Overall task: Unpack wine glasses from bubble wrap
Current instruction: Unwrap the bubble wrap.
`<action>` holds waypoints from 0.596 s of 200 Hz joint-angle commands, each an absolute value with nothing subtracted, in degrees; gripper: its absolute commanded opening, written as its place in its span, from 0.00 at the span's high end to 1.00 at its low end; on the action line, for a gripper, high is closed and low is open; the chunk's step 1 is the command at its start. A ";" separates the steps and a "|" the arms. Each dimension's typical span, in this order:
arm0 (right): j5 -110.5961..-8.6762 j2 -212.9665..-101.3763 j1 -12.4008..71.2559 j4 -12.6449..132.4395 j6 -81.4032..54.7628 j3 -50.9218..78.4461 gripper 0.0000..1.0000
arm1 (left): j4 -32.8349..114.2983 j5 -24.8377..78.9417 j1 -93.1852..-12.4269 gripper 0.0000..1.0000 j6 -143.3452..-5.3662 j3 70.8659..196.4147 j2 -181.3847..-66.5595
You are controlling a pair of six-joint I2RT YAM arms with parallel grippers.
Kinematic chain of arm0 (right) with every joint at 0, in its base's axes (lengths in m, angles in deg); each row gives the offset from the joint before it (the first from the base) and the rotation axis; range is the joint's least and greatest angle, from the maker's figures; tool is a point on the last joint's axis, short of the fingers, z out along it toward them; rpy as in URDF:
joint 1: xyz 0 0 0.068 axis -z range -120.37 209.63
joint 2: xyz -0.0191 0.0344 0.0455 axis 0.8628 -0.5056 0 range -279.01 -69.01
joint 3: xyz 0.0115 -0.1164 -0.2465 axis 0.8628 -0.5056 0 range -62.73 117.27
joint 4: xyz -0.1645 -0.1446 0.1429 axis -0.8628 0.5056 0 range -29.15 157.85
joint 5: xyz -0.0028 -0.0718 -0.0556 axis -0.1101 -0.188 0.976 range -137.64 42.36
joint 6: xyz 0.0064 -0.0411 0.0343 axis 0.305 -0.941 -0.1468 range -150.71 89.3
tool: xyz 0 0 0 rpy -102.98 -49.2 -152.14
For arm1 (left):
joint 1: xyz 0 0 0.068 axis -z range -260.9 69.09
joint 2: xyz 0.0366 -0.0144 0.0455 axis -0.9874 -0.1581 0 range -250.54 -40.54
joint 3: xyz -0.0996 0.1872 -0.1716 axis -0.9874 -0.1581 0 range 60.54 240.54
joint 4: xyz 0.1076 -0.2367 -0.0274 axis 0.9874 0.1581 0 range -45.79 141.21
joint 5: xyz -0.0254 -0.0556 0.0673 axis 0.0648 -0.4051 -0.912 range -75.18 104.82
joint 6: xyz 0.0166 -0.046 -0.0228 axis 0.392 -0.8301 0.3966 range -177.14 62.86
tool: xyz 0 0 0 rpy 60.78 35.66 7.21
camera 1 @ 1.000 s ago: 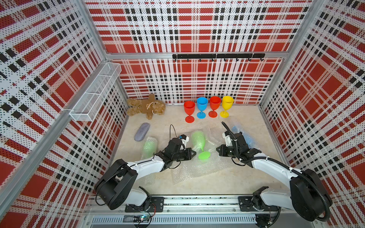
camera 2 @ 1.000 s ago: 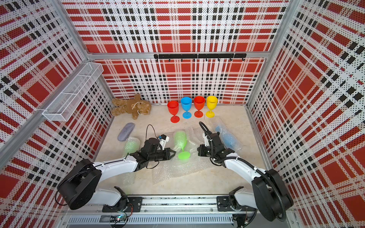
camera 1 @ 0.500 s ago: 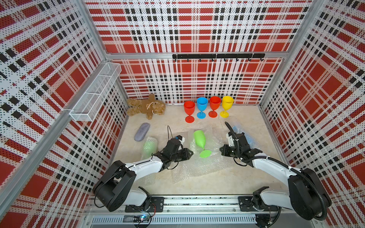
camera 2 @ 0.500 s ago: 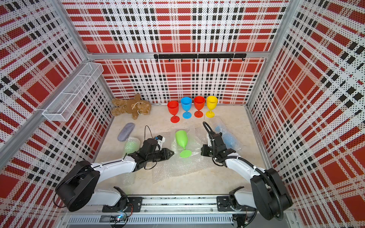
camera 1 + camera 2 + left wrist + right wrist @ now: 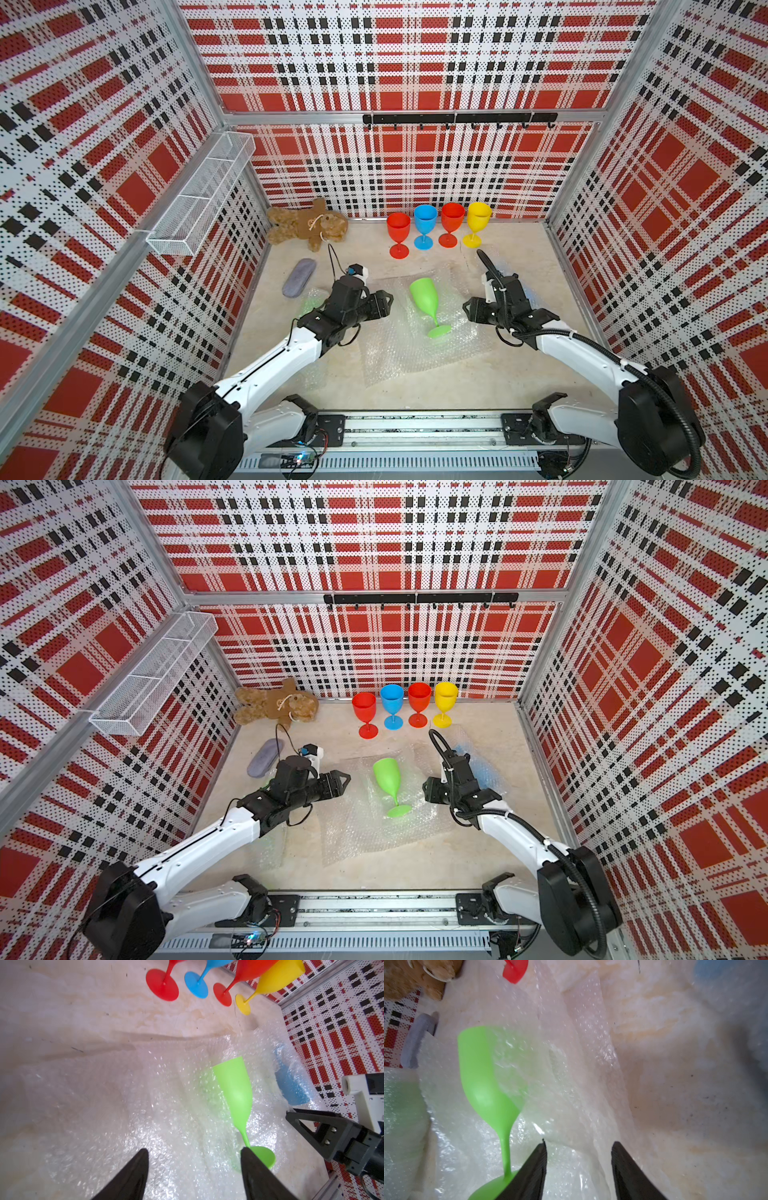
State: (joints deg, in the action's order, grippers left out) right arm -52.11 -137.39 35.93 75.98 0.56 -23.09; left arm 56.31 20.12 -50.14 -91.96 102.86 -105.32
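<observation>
Opening since a moment ago, the left gripper (image 5: 386, 300) is gaping empty beside the green plastic goblet (image 5: 423, 295) lying on clear bubble wrap (image 5: 395, 357). It is looking light and slippery; grab its stem. Past it, the right gripper (image 5: 467, 308) is gaping too.

No legible txt, labels, brands, nos. or signs in any view.
</observation>
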 commanded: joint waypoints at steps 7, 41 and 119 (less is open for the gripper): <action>-46.29 -134.84 33.98 80.88 -4.49 -17.95 0.57 | 57.19 21.72 -46.93 0.33 -89.41 107.73 -106.10; -48.62 -134.60 32.68 82.43 -5.76 -13.54 0.97 | 53.32 21.89 -38.11 0.45 -90.96 115.13 -116.67; -57.97 -138.11 32.36 80.36 -3.02 -11.13 1.00 | 54.06 21.68 -34.18 0.51 -89.72 116.97 -128.98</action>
State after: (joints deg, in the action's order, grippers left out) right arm -54.40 -136.16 32.89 80.84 -3.44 -12.42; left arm 53.71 22.07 -33.22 -90.52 119.78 -130.60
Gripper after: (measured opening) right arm 0.043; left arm 0.492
